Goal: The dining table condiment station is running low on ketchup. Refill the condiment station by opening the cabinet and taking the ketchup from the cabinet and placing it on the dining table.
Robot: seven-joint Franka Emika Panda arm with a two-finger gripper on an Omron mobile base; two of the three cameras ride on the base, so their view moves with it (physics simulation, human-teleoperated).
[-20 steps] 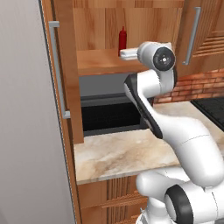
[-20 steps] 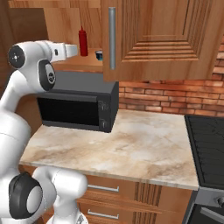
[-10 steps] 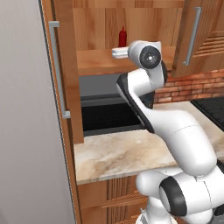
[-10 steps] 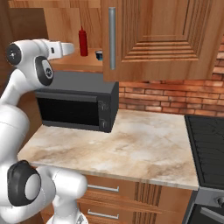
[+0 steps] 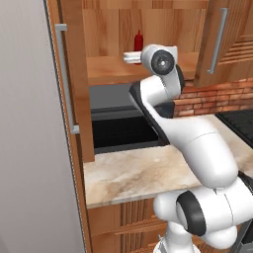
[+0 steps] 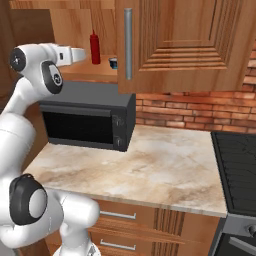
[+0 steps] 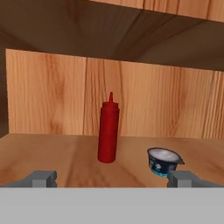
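Reddish-brown wooden cabinet (image 5: 74, 89) open; slim red ketchup bottle (image 7: 108, 130), frame centre, untouched on shelf; two-finger gripper (image 7: 111, 178) spread; grasp and table delivery remain.

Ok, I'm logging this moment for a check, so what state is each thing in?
cabinet: doors open, shelf exposed.
ketchup: upright on the shelf, cap on, not held.
small tub: upright beside the ketchup, apart from it.
gripper: open, short of the ketchup.
microwave: door closed.

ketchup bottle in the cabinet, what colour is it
Plain red all over, the ketchup bottle shows best in the hand view.
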